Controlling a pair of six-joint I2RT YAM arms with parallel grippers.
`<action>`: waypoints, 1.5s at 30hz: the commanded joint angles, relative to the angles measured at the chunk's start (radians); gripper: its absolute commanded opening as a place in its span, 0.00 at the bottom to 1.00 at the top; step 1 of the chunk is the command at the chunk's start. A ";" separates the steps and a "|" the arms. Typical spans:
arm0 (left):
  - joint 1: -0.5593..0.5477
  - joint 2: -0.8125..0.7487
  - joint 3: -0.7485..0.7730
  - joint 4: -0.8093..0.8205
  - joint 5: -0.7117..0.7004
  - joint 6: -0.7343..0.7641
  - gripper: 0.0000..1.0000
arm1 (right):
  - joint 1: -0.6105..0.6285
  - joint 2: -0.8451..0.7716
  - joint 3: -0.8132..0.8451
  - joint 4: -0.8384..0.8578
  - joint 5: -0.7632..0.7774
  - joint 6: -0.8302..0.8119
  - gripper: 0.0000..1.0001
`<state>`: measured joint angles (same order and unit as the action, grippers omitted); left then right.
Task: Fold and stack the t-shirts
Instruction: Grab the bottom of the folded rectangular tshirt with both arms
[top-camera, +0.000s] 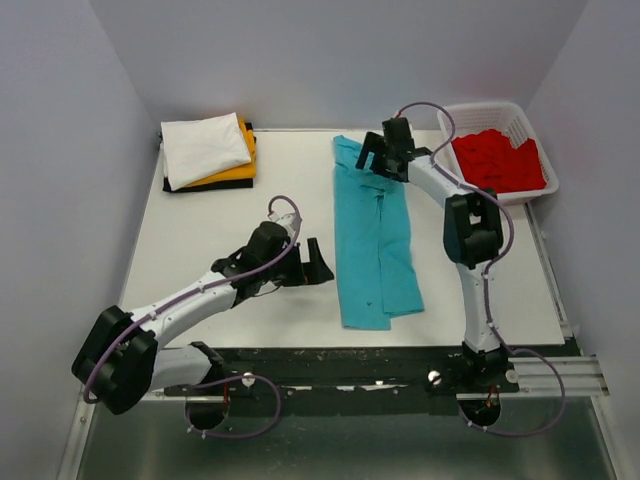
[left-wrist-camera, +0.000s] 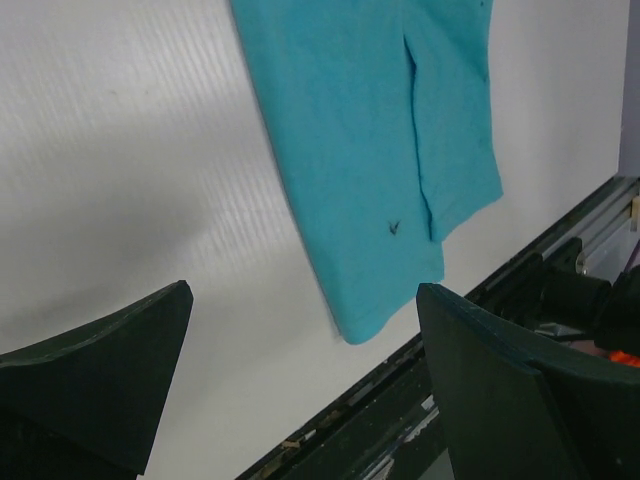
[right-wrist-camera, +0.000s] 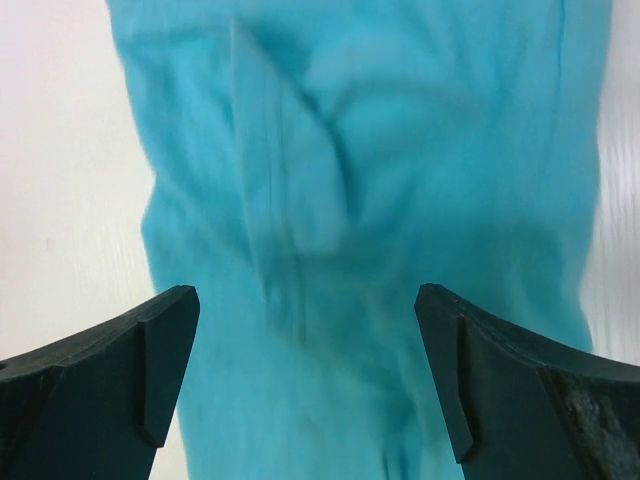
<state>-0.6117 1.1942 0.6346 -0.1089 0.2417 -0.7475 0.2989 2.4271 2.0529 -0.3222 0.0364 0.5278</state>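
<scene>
Teal t-shirt (top-camera: 372, 240): folded into long narrow strip, flat on table (top-camera: 240, 235). Far end lies under right gripper (top-camera: 372, 165), near hem just right of left gripper (top-camera: 320, 262).
Right gripper: jaws spread wide above cloth, nothing pinched.
Left gripper: jaws spread wide over bare table, empty.
White t-shirt (top-camera: 203, 148) on orange-yellow t-shirt (top-camera: 240, 173) and black t-shirt (top-camera: 200, 186), stacked far-left beyond left gripper.
Red t-shirt (top-camera: 497, 160) in basket (top-camera: 500, 108), right of right gripper.
</scene>
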 joint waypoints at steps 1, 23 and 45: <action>-0.086 0.015 -0.063 0.046 0.100 -0.052 0.98 | 0.039 -0.388 -0.390 0.034 0.081 -0.037 1.00; -0.353 0.355 -0.028 0.121 0.011 -0.358 0.46 | 0.076 -1.498 -1.570 -0.158 -0.081 0.217 0.99; -0.356 0.340 -0.012 0.019 -0.085 -0.347 0.00 | 0.125 -1.450 -1.675 -0.219 -0.145 0.314 0.19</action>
<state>-0.9642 1.5711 0.6628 -0.0101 0.2417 -1.1213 0.3923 0.9749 0.3958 -0.4778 -0.0612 0.8078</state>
